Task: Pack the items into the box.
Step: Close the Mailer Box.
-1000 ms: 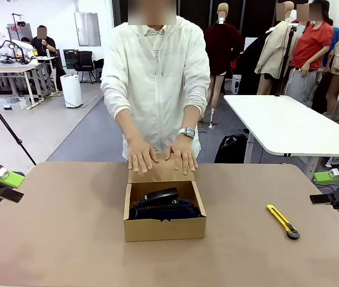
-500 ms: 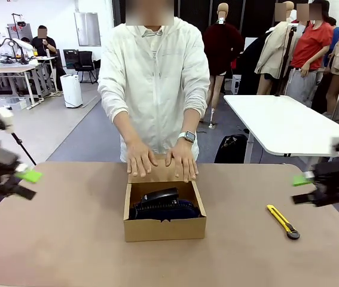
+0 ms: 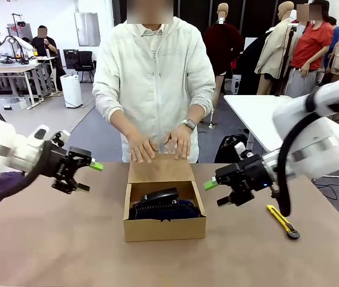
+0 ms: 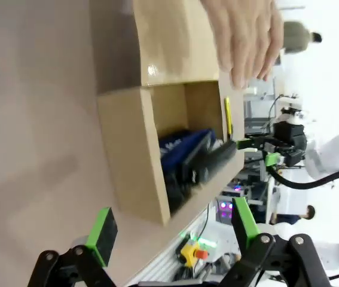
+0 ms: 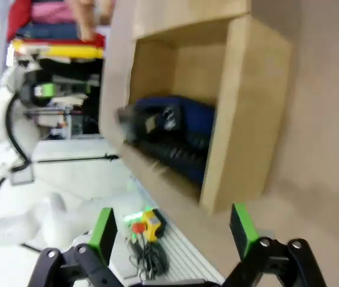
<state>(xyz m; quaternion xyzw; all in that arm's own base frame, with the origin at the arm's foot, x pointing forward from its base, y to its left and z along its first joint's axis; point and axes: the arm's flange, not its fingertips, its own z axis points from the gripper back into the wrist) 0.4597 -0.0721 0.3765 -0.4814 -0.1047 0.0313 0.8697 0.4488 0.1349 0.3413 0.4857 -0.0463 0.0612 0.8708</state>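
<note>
Nearest, bare table (image 3: 49, 251), then the box (image 3: 164, 228) at mid-table, open on top. Inside, lying low: the navy pouch (image 3: 164, 210), filling nearly the full width, with the black stapler (image 3: 160, 196) resting on it toward the far wall. Both items already in, then; judged from that, only the closing left to do.

Either side of the box: left pincer (image 3: 89, 177) and right pincer (image 3: 215, 193). A second ago parked out at the picture's edges; now swung inward to flank the box, each near a side wall but apart from it, above the table. Both spread fully, green pads well parted, nothing between them. Same story through the wrist cameras: open fingers, box beyond, no contact.

Off to the right on the table, the yellow-and-black utility knife (image 3: 283, 222), well apart from the box, unmoved, and not for packing.

Farther back, the flap lid (image 3: 160, 170), laid back away from the opening. A second ago pinned under flat palms; now one hand of the person (image 3: 140, 148) and the other hand (image 3: 178, 143) drawn back to its far edge, whether touching it hard to tell. Probably a handing-over: flap freed, pincers arriving, lid ready to be folded forward over the contents.
</note>
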